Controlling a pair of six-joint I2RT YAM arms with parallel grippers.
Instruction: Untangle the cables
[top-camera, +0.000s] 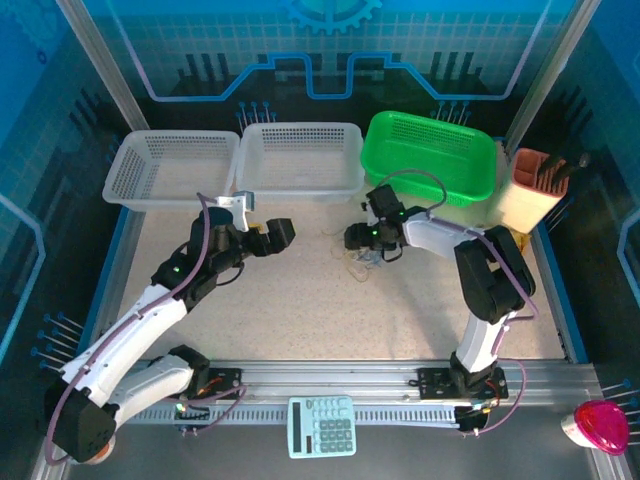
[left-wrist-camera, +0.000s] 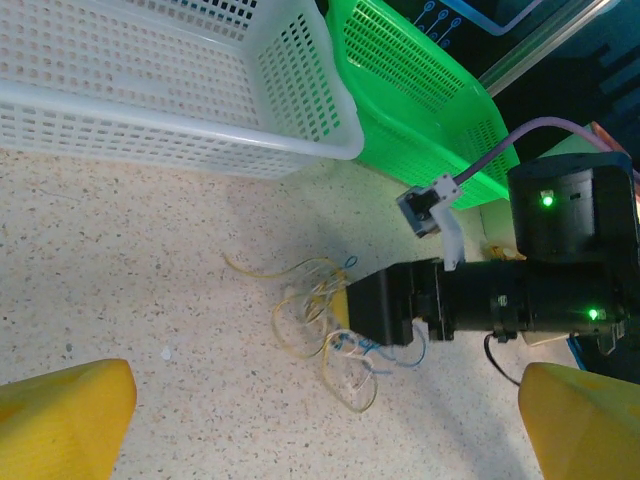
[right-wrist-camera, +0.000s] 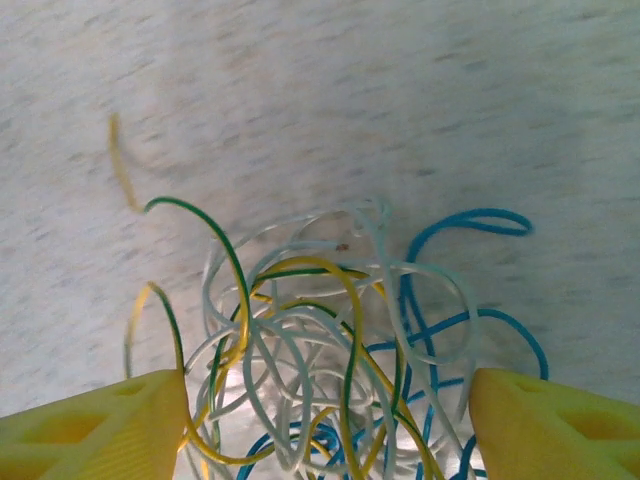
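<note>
The right pincer (right-wrist-camera: 325, 405) hung open over the tangled cables (right-wrist-camera: 330, 330); closing there might grab several and tighten knots. The left pincer (left-wrist-camera: 325, 405) was open too.

Bright, even overhead light, soft shadows; the right wrist close-up looks motion-blurred.

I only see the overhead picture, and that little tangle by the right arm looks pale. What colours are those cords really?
Observer: The right wrist camera shows the cables as white, blue, yellow and green-and-yellow strands, looped through each other.
Operator: Is the claw gripping them?
Observer: The right gripper stands wide open, the tangle between its jaws.
Operator: And the other claw?
Observer: The left gripper is open, holding nothing, aimed at the tangle.
</note>
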